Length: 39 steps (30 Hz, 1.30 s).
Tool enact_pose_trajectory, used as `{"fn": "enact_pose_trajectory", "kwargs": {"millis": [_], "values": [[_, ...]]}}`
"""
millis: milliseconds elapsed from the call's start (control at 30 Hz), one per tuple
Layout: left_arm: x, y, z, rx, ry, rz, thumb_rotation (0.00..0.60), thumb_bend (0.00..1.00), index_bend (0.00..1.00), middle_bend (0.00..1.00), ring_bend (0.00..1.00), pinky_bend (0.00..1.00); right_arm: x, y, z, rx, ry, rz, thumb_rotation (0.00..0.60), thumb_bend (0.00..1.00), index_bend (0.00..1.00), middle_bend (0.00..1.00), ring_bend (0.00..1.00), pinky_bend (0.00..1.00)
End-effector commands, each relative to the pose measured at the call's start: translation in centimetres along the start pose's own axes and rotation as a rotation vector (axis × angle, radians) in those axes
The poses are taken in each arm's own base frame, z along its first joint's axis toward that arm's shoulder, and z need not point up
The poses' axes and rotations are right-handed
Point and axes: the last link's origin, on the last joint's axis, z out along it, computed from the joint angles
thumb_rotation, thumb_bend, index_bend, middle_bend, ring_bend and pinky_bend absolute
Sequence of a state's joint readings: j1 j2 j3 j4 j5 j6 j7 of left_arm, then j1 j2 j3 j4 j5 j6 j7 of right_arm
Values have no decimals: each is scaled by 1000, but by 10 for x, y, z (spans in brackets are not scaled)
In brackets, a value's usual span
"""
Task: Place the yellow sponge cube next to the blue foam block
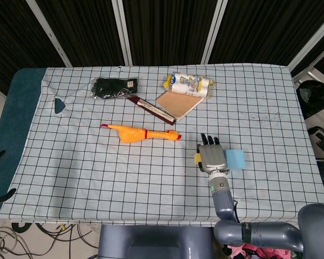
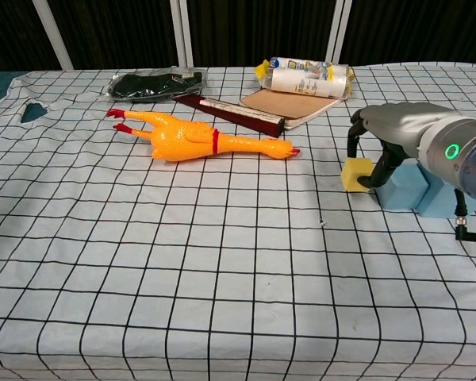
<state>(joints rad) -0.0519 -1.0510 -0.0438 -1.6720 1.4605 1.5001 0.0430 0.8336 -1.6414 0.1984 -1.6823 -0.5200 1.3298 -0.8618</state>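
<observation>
Head view looks steeply down; chest view sits low, nearer — both share the table (image 1: 70, 172).

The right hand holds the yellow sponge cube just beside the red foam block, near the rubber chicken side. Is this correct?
Not quite: the foam block is blue, not red, as the chest view shows. The right hand does hold the yellow sponge cube just beside it, on the rubber chicken side.
</observation>
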Motion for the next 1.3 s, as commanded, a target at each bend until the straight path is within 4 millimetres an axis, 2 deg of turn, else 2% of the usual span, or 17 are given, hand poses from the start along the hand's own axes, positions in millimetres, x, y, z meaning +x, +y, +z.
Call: {"fn": "enact_pose_trajectory", "kwargs": {"millis": [33,400,933,1300], "values": [[0,-1,0,1,2,4,600,139,85,29,0,0,-3,3,1,-4,-5,0,600,312,474,39,70,90],[0,-1,-1,1,2,5,600,138,85,29,0,0,-11,3,6,5,6,-6,600,312,474,39,70,90],[0,-2,-2,2,4,9,600,138,85,29,0,0,-19,12,13,-12,18,-35,600,313,474,38,69,90],[0,-3,-2,3,5,12,600,138,85,29,0,0,-18,18,15,-15,30,-50,600,313,474,38,69,90]]}}
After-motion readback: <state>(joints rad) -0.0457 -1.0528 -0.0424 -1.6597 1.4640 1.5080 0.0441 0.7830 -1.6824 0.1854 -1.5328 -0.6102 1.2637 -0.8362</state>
